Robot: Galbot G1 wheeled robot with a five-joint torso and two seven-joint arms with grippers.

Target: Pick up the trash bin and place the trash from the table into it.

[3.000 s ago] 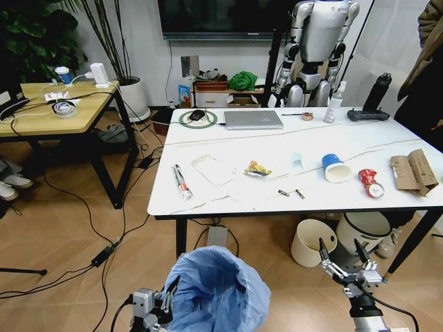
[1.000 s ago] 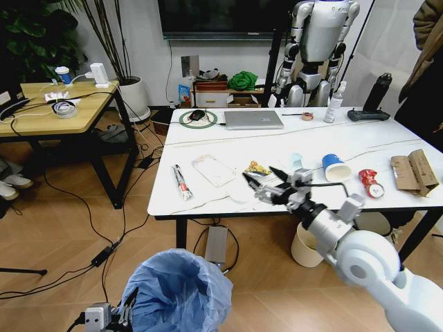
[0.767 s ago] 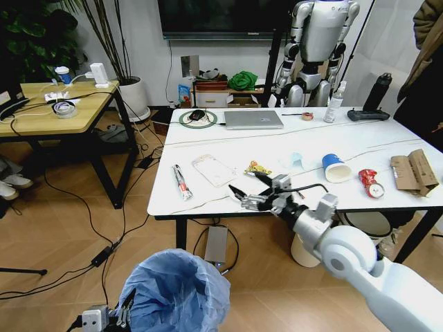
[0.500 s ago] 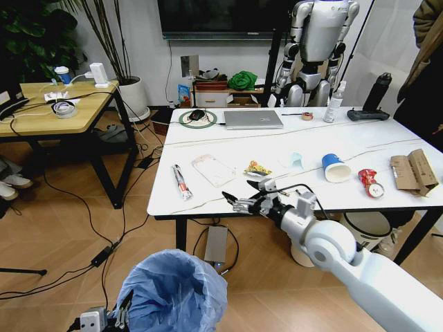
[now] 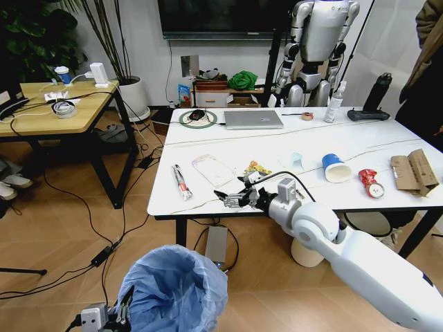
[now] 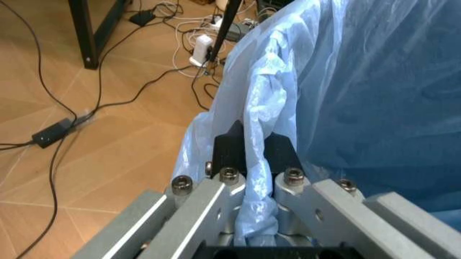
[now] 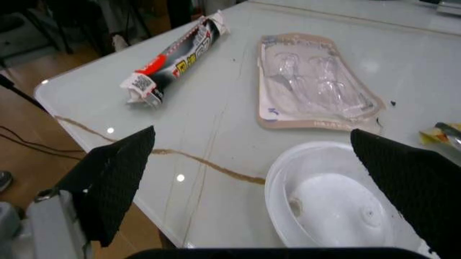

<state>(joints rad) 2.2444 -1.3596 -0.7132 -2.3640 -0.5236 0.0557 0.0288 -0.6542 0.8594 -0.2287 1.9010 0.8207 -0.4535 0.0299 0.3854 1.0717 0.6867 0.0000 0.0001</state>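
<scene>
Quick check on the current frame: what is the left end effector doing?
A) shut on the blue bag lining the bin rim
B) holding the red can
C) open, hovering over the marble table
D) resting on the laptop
A: in the left wrist view the left end effector is shut with the blue liner of the trash bin pinched between its fingers, low near the floor.

print on tube wrapper illegible, no other txt readable
</scene>
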